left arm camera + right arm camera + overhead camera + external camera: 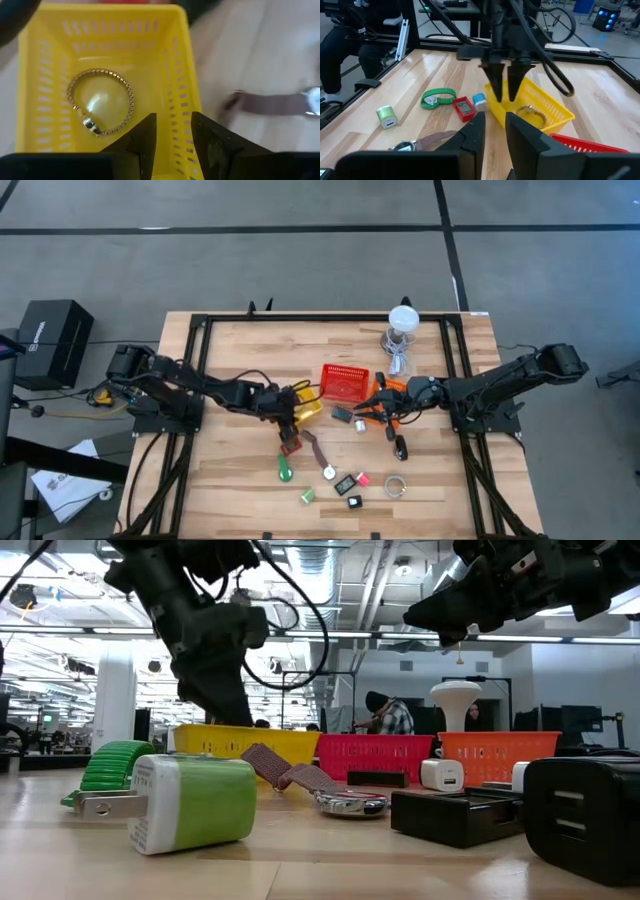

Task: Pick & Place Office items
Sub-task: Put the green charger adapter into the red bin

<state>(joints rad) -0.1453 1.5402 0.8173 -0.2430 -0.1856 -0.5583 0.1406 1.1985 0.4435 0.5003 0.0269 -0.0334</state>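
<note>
Left pincer (172,137) spread, empty, above yellow basket (187,60); gold stretch bracelet (100,102) lies inside. Right pincer (494,131) slightly spread, empty, beside basket. Bracelet likely light, floppy, slippery: pinch one band edge.

This is a robot lab in a big open industrial hall. The wooden bench (240,480) has a black metal frame (200,330) and stands on a grey concrete floor (300,260) with dark lines. Behind it, the low view shows bare ceiling pipes (370,580), strip lights, white columns (115,690) and a person (385,718) at other workstations.
</note>
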